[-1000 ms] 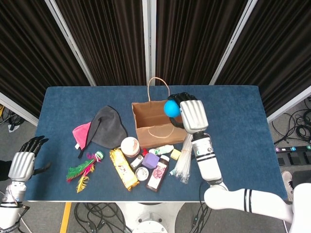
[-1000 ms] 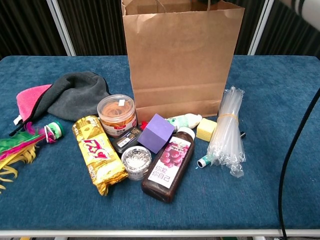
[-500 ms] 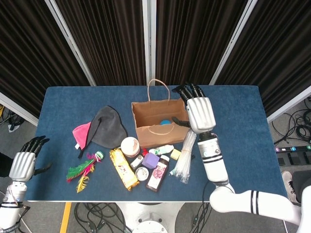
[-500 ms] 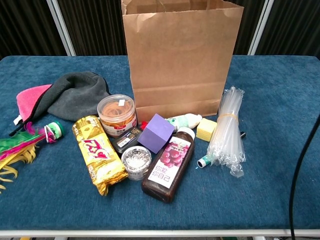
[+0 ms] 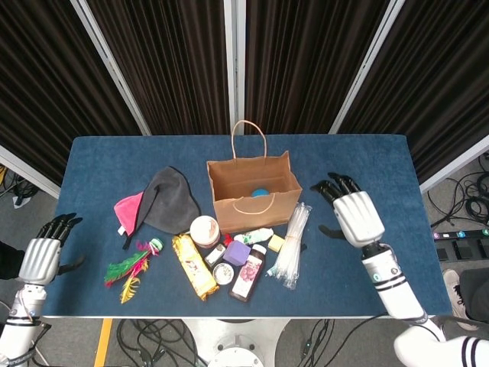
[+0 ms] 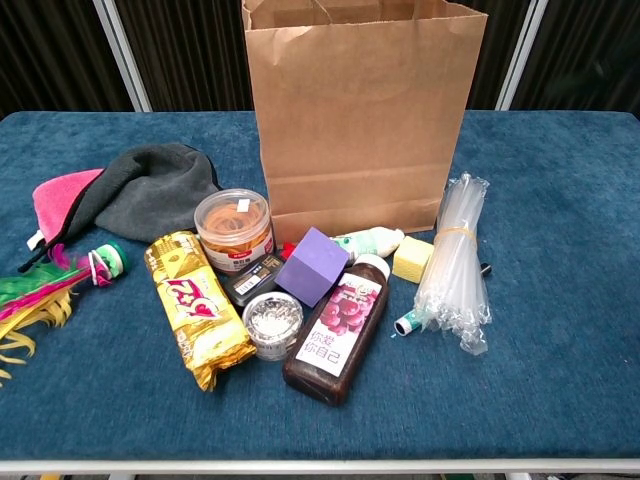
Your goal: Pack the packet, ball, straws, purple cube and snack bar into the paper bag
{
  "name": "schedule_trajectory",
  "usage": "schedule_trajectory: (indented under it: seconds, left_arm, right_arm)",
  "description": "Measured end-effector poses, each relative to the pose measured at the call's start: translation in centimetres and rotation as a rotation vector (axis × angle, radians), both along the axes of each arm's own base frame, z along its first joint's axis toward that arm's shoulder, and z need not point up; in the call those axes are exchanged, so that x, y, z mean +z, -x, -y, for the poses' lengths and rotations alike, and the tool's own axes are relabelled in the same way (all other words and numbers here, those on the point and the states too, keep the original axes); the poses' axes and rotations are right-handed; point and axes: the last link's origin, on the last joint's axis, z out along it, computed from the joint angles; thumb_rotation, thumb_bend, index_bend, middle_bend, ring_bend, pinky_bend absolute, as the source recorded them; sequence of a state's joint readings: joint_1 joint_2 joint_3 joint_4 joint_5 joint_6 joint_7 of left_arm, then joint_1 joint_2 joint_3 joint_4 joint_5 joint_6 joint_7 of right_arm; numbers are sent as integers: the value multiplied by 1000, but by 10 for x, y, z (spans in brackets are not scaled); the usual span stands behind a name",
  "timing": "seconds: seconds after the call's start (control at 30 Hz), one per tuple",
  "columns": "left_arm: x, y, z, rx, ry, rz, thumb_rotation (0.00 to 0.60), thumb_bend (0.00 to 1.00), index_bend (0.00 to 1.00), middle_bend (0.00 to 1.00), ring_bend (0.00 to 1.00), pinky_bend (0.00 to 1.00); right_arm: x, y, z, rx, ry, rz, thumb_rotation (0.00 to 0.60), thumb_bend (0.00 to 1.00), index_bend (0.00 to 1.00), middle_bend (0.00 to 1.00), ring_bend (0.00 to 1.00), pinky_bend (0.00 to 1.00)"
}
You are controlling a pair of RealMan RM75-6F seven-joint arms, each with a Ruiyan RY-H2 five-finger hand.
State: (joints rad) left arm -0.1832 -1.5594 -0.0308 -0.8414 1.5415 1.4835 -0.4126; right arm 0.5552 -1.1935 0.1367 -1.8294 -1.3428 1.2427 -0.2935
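Blue ball [image 5: 260, 192] sits inside brown paper bag [image 5: 252, 195], bag upright.

Right hand [image 5: 354, 215] hovers right of bag, fingers spread, holding nothing. Left hand [image 5: 42, 257] far left of bag, off table edge, empty, fingers loosely apart.

Straws [image 6: 456, 262] lie just right of bag: clear crinkly sleeve, yellow band. Likely light, slippery, bendy; grip mid-bundle near band.

Purple cube [image 6: 312, 266] before bag: stiff, flat-faced, easy pinch.

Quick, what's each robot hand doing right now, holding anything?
Left hand: open, holding nothing, off the table's left edge.
Right hand: open, holding nothing, right of the paper bag.

Lab: black curtains [image 5: 176, 61], floor cables [image 5: 466, 202], blue table [image 5: 382, 160].
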Motion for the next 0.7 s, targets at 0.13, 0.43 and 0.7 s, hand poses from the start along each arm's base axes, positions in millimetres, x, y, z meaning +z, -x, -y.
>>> schedule_trajectory:
  seconds: [0.13,0.43,0.7]
  left_arm:
    - [-2,-2,0,-2,-1,-2,600,260,238,235,147,207]
    - [-5,-5,1,-5,-11,-21,600,261,238,235,147,207]
    - [-2,-2,1,-1,-24,-42,600,260,238,235,147,207]
  right_arm:
    - [-9,38,-13,-29,-92,-103,600,0,259,269,142,212]
    - [-35,66,-10,89,-219,-234,600,0,261,266,135,212]
    - [-66,72,-7,290,-289,-315,600,0,269,242,100,181]
